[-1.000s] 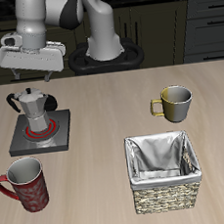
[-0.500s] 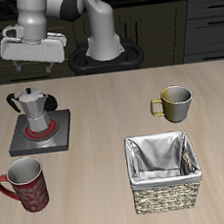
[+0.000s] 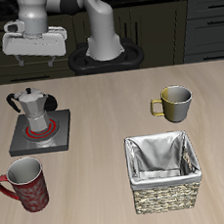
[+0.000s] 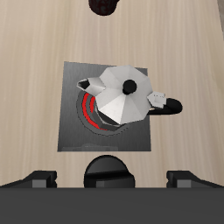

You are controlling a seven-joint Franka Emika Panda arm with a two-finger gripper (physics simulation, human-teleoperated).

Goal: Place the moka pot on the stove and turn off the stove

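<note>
Gripper (image 3: 33, 60) hangs high above the stove (image 3: 40, 134), fingers spread and holding nothing. Moka pot (image 3: 31, 109) stands upright on the burner, near the table's (image 3: 107, 134) back edge, so placement looks complete; the coil (image 4: 91, 115) glows red, so the switching-off step is judged to remain. Next move calls for descending to the small black knob (image 4: 108, 169) and turning it. Wrist view shows the knob, the pot's dark handle (image 4: 166, 104) and the coil arc; exterior view partly hides the knob but shows the red mug (image 3: 25, 185), olive mug (image 3: 172, 103) and woven basket (image 3: 165, 170).
</note>
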